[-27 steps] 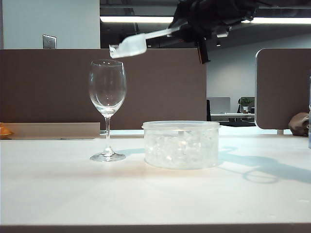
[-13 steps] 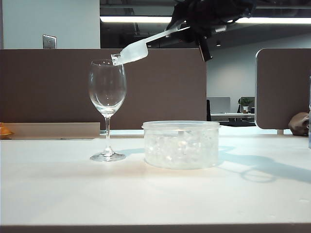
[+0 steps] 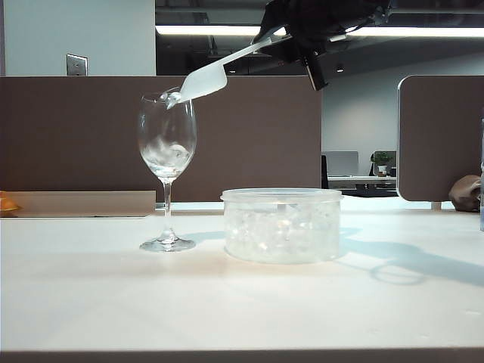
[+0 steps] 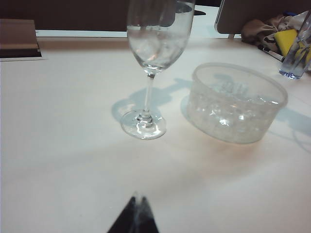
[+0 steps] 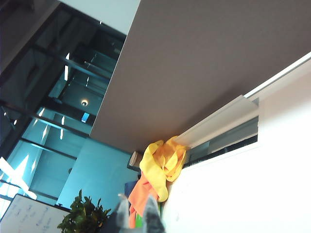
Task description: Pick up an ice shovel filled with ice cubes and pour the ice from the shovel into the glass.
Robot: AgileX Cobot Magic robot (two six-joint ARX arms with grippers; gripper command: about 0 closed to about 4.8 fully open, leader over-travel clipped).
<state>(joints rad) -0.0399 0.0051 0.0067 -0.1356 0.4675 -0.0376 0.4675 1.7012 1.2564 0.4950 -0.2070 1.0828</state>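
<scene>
The ice shovel (image 3: 203, 81), translucent white, hangs tilted mouth-down at the rim of the glass (image 3: 167, 136). My right gripper (image 3: 291, 38) is high above the table, shut on the end of the shovel's long handle. Ice cubes (image 3: 167, 154) lie in the glass bowl, and one chunk sits at the shovel's lip. The left wrist view shows the glass (image 4: 148, 92) with ice cubes (image 4: 151, 48) inside it. My left gripper (image 4: 138, 198) is shut and empty, low over the table in front of the glass. In the right wrist view the right gripper (image 5: 137, 211) shows only its fingertips; the shovel is hidden there.
A round clear tub (image 3: 281, 224) of ice stands just right of the glass, also in the left wrist view as the tub (image 4: 236, 102). Brown partitions (image 3: 249, 136) back the table. A clear bottle (image 4: 296, 53) and cloths sit at the far right.
The shovel has tipped further down and its mouth has dropped to the glass rim. Ice has fallen from it into the glass, which was empty before.
</scene>
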